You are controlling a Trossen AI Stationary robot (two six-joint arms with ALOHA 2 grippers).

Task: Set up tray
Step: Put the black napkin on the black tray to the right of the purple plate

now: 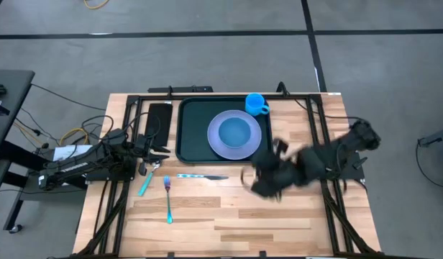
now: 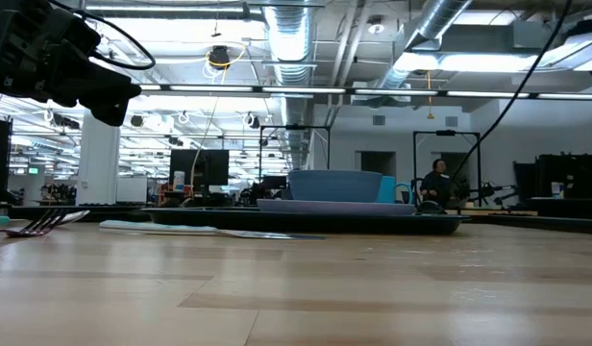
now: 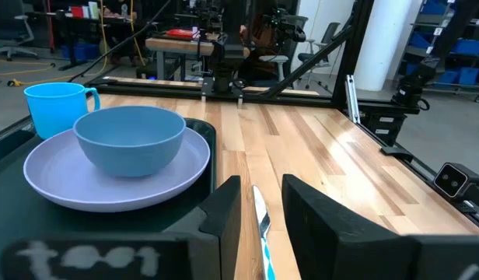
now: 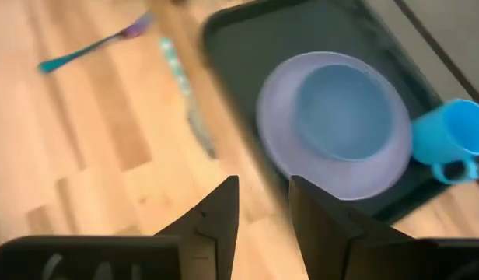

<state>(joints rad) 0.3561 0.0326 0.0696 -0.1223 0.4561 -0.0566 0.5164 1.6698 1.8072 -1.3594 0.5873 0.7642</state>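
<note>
So the tray (image 1: 193, 137) sits at the back middle of the tabletop (image 1: 229, 216), long side running left to right. On it there's a lavender plate (image 1: 216, 144) with a blue bowl (image 1: 235, 131) in the middle of it, and a bright blue cup (image 1: 256, 103) at the tray's far right corner, right next to the plate.

The right end effector (image 1: 259, 181) hangs above the bare wood just off the tray's front right corner, near it but not touching anything. In its wrist view the two fingers (image 4: 216, 214) stand a little apart with nothing between them, and the tray with the plate and cup shows ahead of them, beyond the knife.

The left end effector (image 1: 158, 150) is well above the tabletop just beside the tray's left edge. Its fingers (image 3: 224, 210) are also parted and empty, and its wrist view has the tray's rim right in front with the plate and bowl close by.

Cutlery is all still off the tray: a knife (image 1: 200, 176) lies on the wood just in front of the tray's front edge, a fork (image 1: 167, 199) with a teal handle is a bit nearer the front, and a teal-handled spoon (image 1: 147, 180) lies left of that. A black rectangle (image 1: 159, 119) lies left of the tray.
</note>
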